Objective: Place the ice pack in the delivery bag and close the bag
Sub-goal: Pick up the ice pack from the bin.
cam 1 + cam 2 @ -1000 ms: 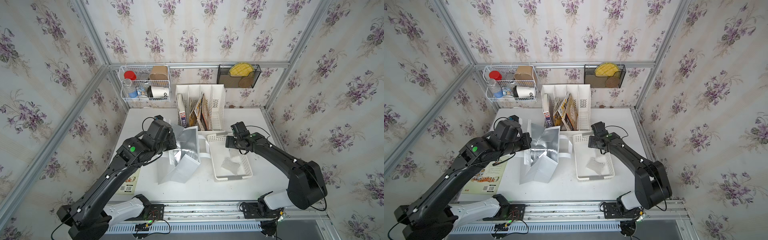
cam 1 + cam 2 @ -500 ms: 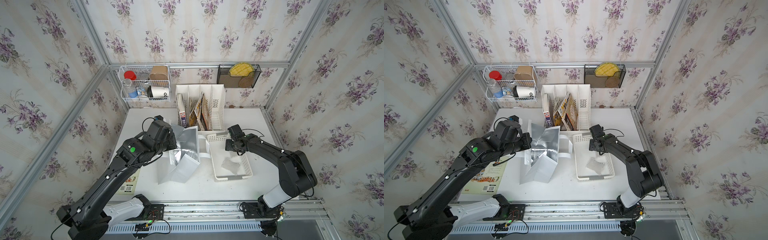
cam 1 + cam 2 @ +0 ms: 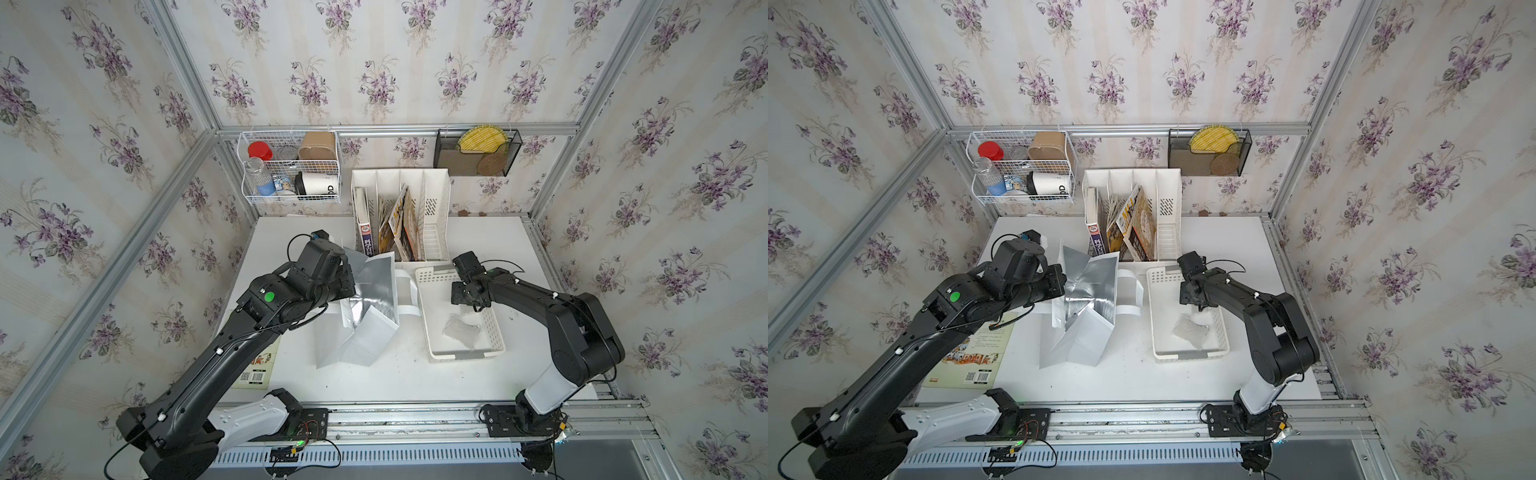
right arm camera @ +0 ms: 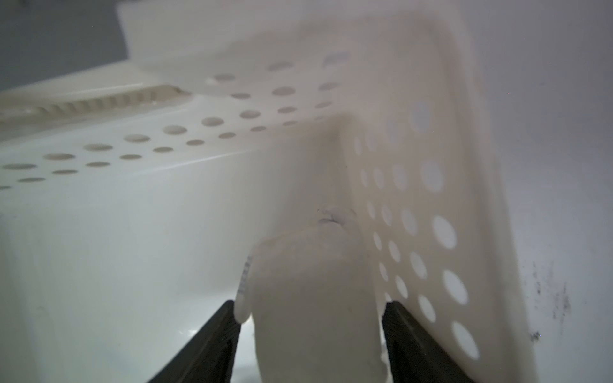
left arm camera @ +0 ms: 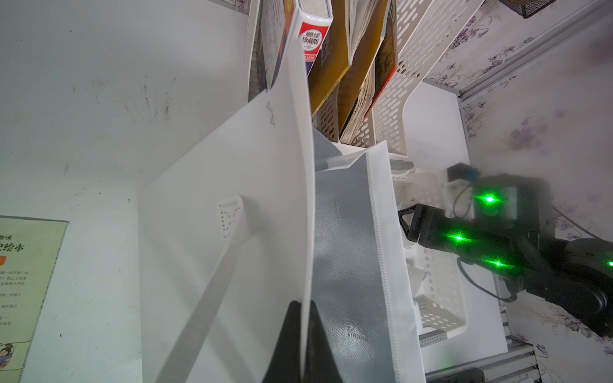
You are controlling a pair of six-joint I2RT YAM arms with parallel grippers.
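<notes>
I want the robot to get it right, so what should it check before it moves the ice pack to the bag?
1. Mouth of the delivery bag open, silver lining showing: ok.
2. The left end effector shut on the bag's wall: ok.
3. The ice pack between the jaws of the right end effector: ok.
4. Right grip tight on the ice pack: cannot tell.
5. Ice pack lifted out of the basket: not ok, it lies inside.

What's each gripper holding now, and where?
Left gripper pinches the delivery bag by one wall's top edge. Right gripper straddles the ice pack; grip unclear.
</notes>
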